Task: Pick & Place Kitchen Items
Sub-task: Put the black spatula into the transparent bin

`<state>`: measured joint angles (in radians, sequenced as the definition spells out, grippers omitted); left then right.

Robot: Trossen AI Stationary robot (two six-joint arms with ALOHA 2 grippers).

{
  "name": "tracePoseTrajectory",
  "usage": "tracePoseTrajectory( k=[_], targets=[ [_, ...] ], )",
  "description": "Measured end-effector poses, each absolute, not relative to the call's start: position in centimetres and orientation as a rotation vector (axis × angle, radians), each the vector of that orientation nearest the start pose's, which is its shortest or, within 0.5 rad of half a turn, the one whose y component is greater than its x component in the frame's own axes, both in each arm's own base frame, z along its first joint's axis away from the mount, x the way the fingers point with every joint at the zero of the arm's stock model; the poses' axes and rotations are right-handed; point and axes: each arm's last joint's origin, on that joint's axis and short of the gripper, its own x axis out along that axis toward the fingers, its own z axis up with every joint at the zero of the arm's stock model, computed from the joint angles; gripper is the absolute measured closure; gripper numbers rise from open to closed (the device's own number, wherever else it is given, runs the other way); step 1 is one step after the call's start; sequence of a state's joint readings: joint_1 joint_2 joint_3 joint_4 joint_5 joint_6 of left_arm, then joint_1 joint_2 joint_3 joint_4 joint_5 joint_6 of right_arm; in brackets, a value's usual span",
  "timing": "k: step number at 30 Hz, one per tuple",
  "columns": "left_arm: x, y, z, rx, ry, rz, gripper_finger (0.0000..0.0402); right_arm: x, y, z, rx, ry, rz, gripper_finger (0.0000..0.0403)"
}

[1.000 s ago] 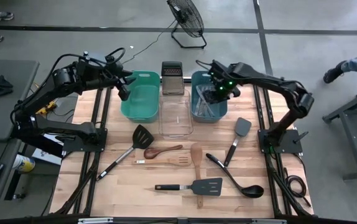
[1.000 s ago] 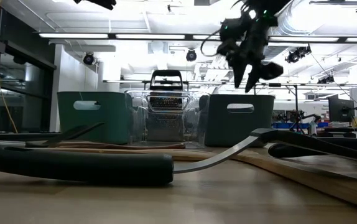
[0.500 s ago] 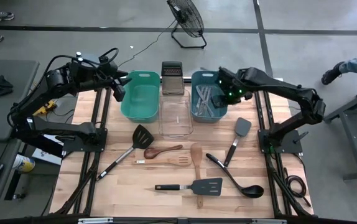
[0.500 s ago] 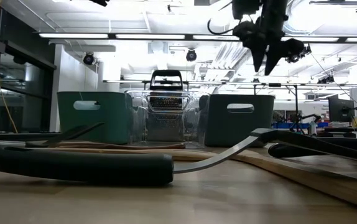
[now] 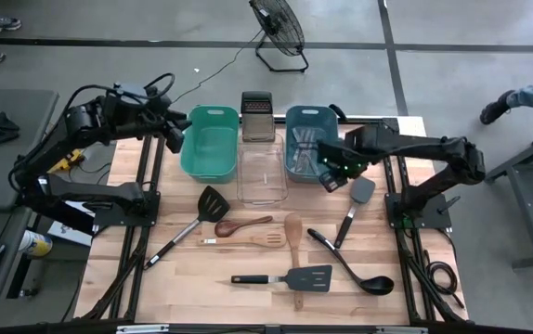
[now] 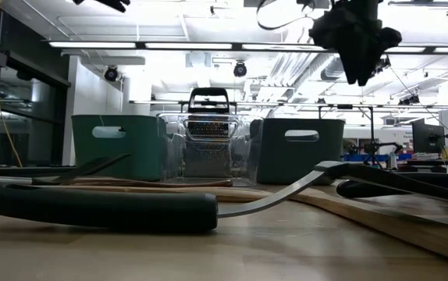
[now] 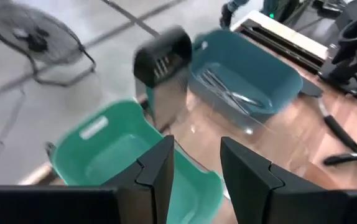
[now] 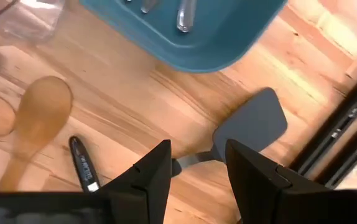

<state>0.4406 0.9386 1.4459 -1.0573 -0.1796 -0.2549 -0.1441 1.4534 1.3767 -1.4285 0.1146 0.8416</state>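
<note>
My right gripper (image 5: 330, 176) is open and empty, above the table just near of the blue tub (image 5: 309, 156), which holds silver utensils (image 7: 228, 93). In its wrist view (image 8: 197, 169) it points down beside a black turner (image 8: 250, 123) that lies flat on the table (image 5: 356, 197). My left gripper (image 5: 174, 137) is open and empty, raised at the left of the green tub (image 5: 209, 151); its wrist view (image 7: 194, 177) looks over the green tub (image 7: 113, 152).
A steel grater (image 5: 256, 115) and a clear tub (image 5: 263, 174) stand between the two coloured tubs. On the table lie a black slotted turner (image 5: 203, 208), wooden spoons (image 5: 292, 232), a wooden spatula (image 5: 248, 240), another black turner (image 5: 296, 277) and a black ladle (image 5: 357, 270).
My right gripper has come out from over the blue tub, first toward the table's right edge, then toward its near edge, and now stands beside the black turner's head. My left gripper has drawn back a little toward the table's left edge.
</note>
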Motion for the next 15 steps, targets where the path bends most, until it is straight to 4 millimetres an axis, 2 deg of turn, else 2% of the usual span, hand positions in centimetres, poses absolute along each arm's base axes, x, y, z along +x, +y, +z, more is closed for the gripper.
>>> tracePoseTrajectory(
  k=[3, 7, 15],
  targets=[
    [12.1, 5.6, 42.0, -0.371, 0.477, 0.632, 0.0274, 23.8, -2.6, 30.1, 0.694, 1.280, -0.766, 0.0257],
    [12.7, 4.3, 38.7, -0.432, 0.464, 0.548, 0.0274, 22.4, -0.7, 28.4, 0.771, 1.185, -0.708, 0.0255],
    [14.0, 0.8, 34.2, -0.471, 0.201, 0.257, 0.0274, 19.2, 1.9, 27.9, 0.972, 1.010, -0.877, 0.0255]
  ],
)
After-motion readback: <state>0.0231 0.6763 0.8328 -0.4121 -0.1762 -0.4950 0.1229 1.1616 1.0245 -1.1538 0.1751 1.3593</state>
